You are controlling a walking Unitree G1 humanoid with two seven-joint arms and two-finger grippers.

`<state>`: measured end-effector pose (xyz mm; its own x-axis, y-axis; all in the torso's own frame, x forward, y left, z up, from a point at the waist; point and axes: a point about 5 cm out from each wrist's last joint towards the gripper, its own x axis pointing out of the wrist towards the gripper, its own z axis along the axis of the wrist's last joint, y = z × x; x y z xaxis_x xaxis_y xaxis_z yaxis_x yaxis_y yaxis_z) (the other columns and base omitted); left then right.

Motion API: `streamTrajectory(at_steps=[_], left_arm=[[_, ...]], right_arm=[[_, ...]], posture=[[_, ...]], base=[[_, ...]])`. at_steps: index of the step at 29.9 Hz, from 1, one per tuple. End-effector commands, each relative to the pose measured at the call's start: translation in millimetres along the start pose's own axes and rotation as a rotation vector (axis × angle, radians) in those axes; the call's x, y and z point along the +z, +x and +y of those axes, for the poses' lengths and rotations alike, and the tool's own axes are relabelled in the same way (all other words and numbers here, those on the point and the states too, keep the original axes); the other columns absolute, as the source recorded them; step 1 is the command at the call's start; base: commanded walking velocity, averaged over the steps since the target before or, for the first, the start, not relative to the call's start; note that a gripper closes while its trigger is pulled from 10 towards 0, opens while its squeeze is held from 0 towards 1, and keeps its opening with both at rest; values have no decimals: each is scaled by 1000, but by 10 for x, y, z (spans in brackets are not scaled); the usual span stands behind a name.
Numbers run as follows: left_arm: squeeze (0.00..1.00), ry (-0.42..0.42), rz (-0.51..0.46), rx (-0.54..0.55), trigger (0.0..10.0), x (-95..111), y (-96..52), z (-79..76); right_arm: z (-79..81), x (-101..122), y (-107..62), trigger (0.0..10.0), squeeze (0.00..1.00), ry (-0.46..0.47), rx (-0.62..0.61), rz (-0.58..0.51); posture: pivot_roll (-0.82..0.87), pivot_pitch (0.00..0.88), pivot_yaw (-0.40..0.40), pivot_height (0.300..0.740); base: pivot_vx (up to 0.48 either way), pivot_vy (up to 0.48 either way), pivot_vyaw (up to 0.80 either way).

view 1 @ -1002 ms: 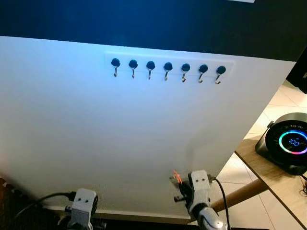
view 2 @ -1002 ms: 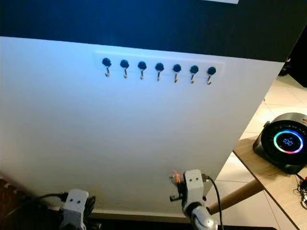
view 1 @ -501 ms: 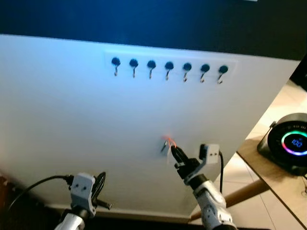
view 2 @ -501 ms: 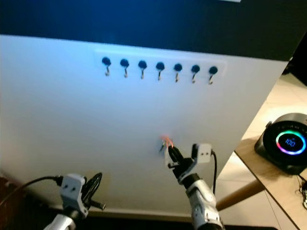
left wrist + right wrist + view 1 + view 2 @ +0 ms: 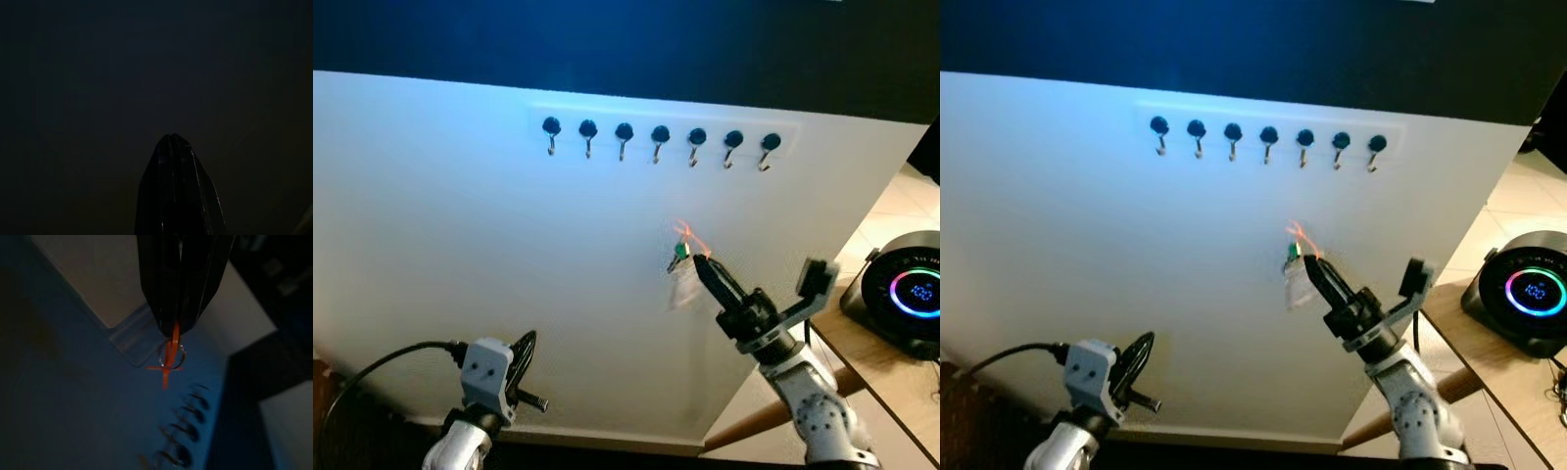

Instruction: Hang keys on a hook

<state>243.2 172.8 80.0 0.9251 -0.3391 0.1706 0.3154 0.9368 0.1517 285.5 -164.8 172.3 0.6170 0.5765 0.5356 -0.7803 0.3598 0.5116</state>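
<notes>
A row of several black-capped metal hooks [image 5: 658, 140] runs along a white strip high on the white wall panel. My right gripper [image 5: 704, 266] is raised in front of the panel, below the hooks, shut on the keys [image 5: 682, 253]: an orange tag, a ring, a green bit and a clear tag hanging under it. In the right wrist view the black fingers [image 5: 178, 289] pinch the orange tag with its ring [image 5: 170, 355], and the hooks [image 5: 188, 431] lie further ahead. My left gripper [image 5: 522, 362] hangs low at the bottom left, its fingers [image 5: 176, 196] pressed together in the dark.
A wooden table [image 5: 891, 377] stands to the right with a round black device [image 5: 911, 292] showing a glowing ring display. A dark band [image 5: 626, 44] spans the wall above the white panel. Pale floor tiles [image 5: 911, 196] lie at the far right.
My right arm has risen and reached toward the panel, carrying the keys up closer to the hooks. The left arm has shifted slightly.
</notes>
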Motion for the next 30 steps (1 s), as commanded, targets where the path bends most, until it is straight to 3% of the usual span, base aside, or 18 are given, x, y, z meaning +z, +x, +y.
streamTrajectory(at_steps=[1,7,8,10,13,15,18,21,25,30], left_arm=[[0,-7,-9,-12,10000,42,17,-68],[0,-9,-59,-18,10000,196,78,-102],[0,4,-71,-17,10000,236,97,-94],[0,19,-76,-15,10000,259,108,-76],[0,23,-76,-13,10000,264,112,-69],[0,28,-73,-14,10000,265,118,-57],[0,34,-70,-16,10000,267,128,-52],[0,36,-70,-18,10000,287,148,-65],[0,35,-74,-20,10000,299,164,-83],[0,27,-78,-37,10000,320,185,-116]], right_arm=[[41,82,-61,10000,0,36,32,-1],[124,165,-103,10000,0,44,85,59],[114,142,-113,10000,0,-18,62,176],[81,138,-118,10000,0,-130,31,304],[65,160,-115,10000,0,-193,17,344],[39,249,-102,10000,0,-298,3,394],[43,388,-97,10000,0,-318,8,385],[42,586,-124,10000,0,-290,11,288],[45,623,-165,10000,0,-238,27,246],[53,601,-246,10000,0,-108,69,203]], posture=[[110,47,-72,740],[109,49,-76,740],[107,53,-77,740],[107,57,-76,740],[106,58,-76,740],[103,58,-77,740],[99,59,-78,740],[94,58,-79,740],[95,56,-80,740],[100,57,-81,740]], base=[[0,0,0],[0,0,0],[0,0,0],[0,0,0],[0,0,0],[0,0,0],[0,0,0],[0,0,0],[0,0,0],[0,0,0]])
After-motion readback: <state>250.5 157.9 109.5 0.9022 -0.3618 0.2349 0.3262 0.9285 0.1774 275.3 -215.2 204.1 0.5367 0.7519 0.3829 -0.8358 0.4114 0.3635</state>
